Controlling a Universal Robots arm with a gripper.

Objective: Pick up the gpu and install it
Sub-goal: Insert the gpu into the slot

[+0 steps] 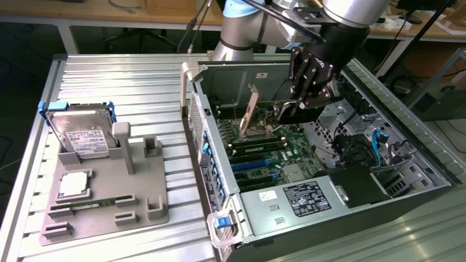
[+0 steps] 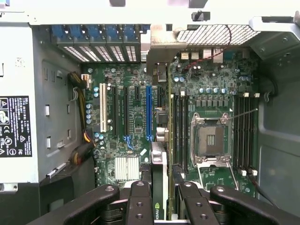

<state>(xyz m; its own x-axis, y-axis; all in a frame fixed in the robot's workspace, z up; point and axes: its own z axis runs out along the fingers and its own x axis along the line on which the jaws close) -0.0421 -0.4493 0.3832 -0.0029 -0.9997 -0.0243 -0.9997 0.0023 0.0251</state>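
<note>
End effector (image 2: 160,197) grips gpu (image 2: 159,178) | green logo on card edge | above motherboard (image 2: 136,117)

The hand (image 1: 291,112) hides most of the gpu (image 1: 254,109) in the exterior view, while in the wrist view the gpu's (image 2: 159,187) lower end is cut off by the picture's edge.

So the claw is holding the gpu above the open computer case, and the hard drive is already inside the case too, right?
Not quite. The claw does hold the gpu above the open computer case, but the exterior view shows the hard drive outside it, standing in the grey holder on the table.
</note>
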